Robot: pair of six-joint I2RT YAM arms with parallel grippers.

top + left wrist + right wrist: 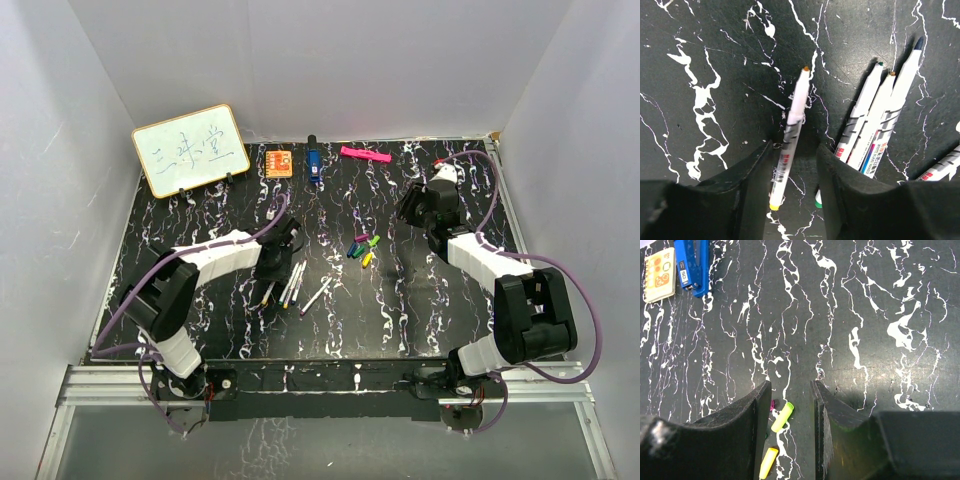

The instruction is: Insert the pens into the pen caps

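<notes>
Top view, caps (364, 248): a small heap mid-table (400, 310). We place everything else from it.
Top view, pens (295, 284): loose on the table, left of the caps and nearer the robot.
Top view, left gripper (278, 262): down over the pens, well left of the caps.
Top view, right gripper (410, 208): right of the caps and a little beyond them.
Left wrist, left gripper (794, 152): partly open and clasping nothing. One pen (791, 132) lies flat between the jaws with a gap on each side. The caps are out of view.
Left wrist, other pens (875, 125): bunched just beside the right-hand finger.
Right wrist, right gripper (789, 387): spread apart and empty. A lime cap (782, 417) and a yellow cap (768, 462) lie under the gap.
Risk, left: we judge that closing here could snag a neighbouring pen, since the bunch sits so close to that finger. The thin barrel could also roll or tilt as it is pinched.
Risk, right: the caps are tiny and crowded, so a descent could scatter them or pinch two at once.
</notes>
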